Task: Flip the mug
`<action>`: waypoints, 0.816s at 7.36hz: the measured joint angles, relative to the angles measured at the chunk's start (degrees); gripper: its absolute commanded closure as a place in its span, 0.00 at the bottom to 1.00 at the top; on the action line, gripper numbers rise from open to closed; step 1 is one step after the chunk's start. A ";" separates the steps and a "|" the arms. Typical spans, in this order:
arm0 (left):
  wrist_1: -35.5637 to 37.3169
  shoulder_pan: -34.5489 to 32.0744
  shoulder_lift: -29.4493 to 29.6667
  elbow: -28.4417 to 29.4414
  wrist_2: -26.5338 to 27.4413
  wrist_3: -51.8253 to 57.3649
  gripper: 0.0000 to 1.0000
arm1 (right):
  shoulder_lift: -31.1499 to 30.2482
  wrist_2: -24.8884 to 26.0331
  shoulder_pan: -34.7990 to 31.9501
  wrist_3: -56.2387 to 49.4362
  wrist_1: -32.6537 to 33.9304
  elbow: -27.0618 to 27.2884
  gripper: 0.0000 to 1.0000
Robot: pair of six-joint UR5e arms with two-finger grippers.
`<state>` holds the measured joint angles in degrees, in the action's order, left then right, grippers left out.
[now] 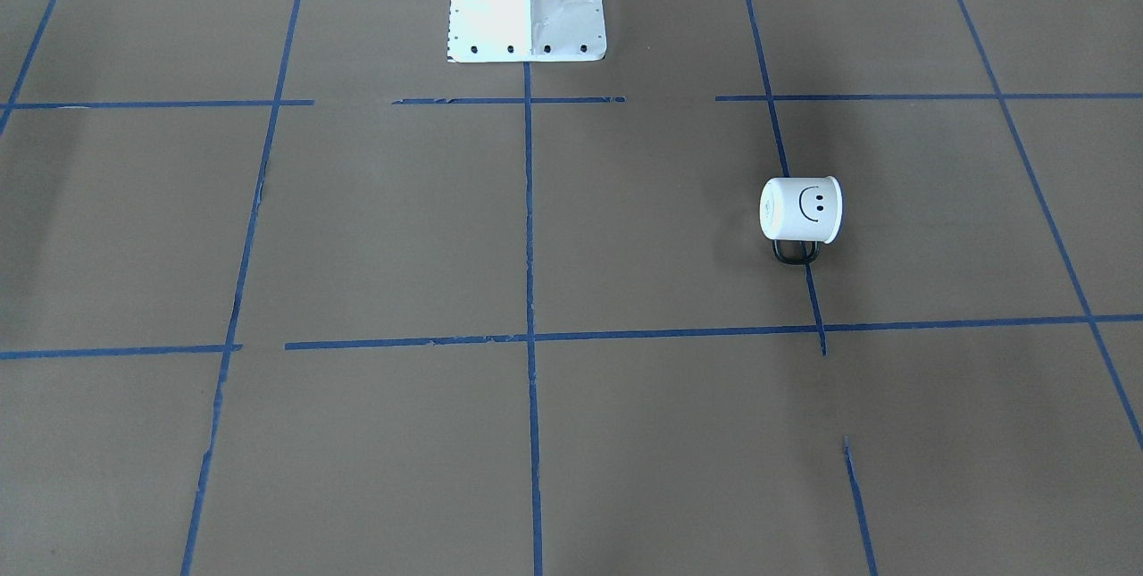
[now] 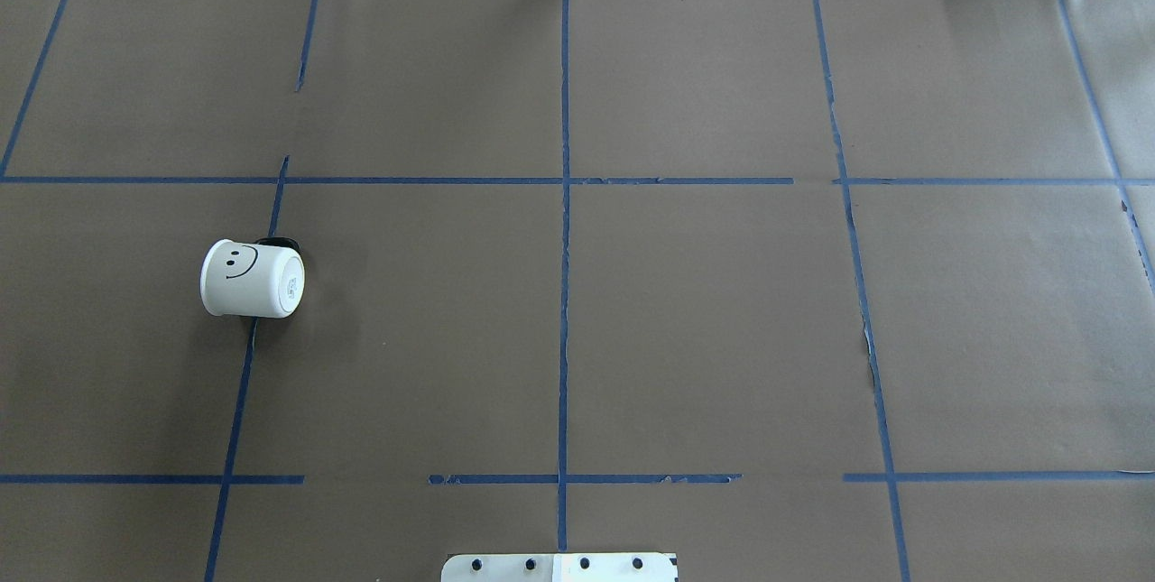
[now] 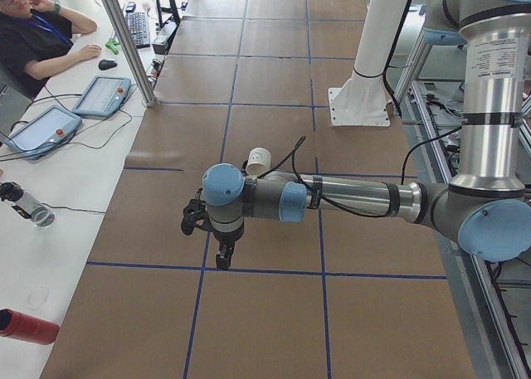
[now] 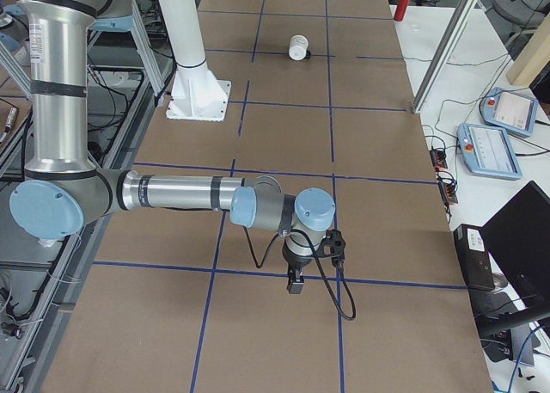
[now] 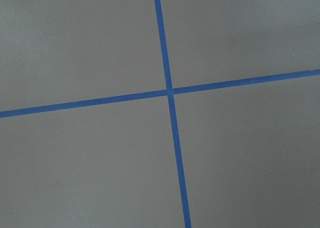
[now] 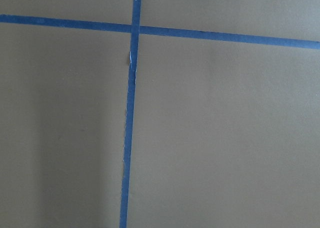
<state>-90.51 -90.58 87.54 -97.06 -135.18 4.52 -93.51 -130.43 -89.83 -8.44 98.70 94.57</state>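
The white mug [image 2: 252, 279] with a black smiley face lies on its side on the brown paper, on the robot's left half of the table. Its base faces the table's middle and its black loop handle [image 1: 795, 254] points away from the robot. It also shows in the exterior left view [image 3: 259, 158] and far off in the exterior right view [image 4: 298, 46]. My left gripper [image 3: 222, 261] hangs fingers-down above the table, nearer the table's left end than the mug and apart from it. My right gripper [image 4: 295, 285] hangs over the table's right part. I cannot tell if either is open or shut.
The white robot pedestal [image 1: 527, 4] stands at the table's robot-side edge. Blue tape lines [image 2: 565, 293] grid the paper. An operator [image 3: 33, 31] sits at a side bench with teach pendants [image 3: 104, 95]. A red bottle [image 3: 25, 325] lies off the table's near corner.
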 measured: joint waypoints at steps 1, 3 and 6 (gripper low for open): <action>-0.03 -0.01 -0.01 0.05 0.00 0.01 0.00 | 0.00 0.00 0.00 0.00 0.00 0.00 0.00; -1.24 0.03 -0.28 0.18 0.00 -0.02 0.00 | 0.00 0.00 0.00 0.00 0.00 0.00 0.00; -4.83 0.27 0.40 1.75 0.84 -0.27 0.00 | 0.00 0.00 0.00 0.00 0.00 0.00 0.00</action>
<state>-95.34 -90.30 87.94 -95.32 -134.34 4.25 -93.51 -130.43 -89.83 -8.44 98.70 94.57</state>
